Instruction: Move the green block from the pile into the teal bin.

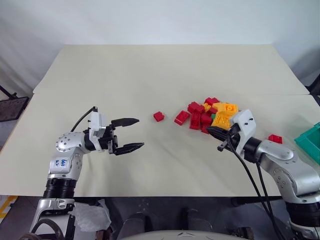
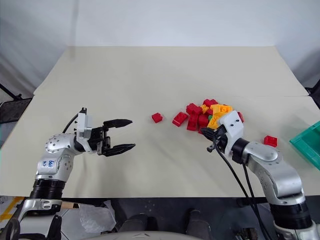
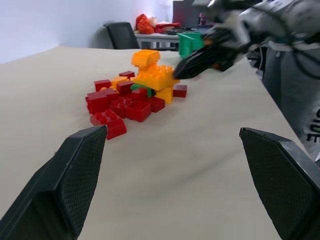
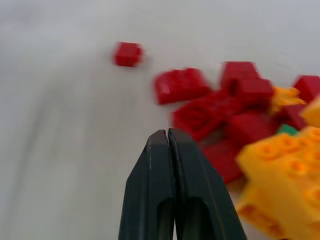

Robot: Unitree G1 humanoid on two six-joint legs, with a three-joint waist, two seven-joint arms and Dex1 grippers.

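Two arms: both up over the cream matte tabletop (image 1: 150, 75), left one on the left side, right one at the near edge of the brick heap.
Left gripper (image 1: 131, 134): black two-finger thing pointing sideways toward the middle of the tabletop, jaws spread wide with nothing between them, well apart from any brick.
Right gripper (image 4: 167, 136): jaws pressed flat together, no brick in them as far as I can see; the tips sit right at the near side of the heap, beside the yellow-orange bricks.
Pile (image 1: 212, 114): loose heap of small studded plastic toy bricks, red and yellow-orange, right of centre on the tabletop, with a chunky stack of yellow-orange bricks (image 3: 152, 75) on the side nearest the right gripper.
Green block (image 3: 142, 89): small dark-green studded plastic brick, still in the pile, mostly buried under the yellow-orange stack with reds around it; just a sliver of green pokes out, so I can't really tell which way it's lying.
Stray red bricks: one small red studded brick (image 1: 159, 116) sits alone left of the pile, another lone red brick (image 1: 275, 138) lies to the right, between the pile and the bin.
Teal bin (image 1: 311, 141): teal-green plastic crate with rimmed walls at the far right edge of the tabletop, well apart from the pile.
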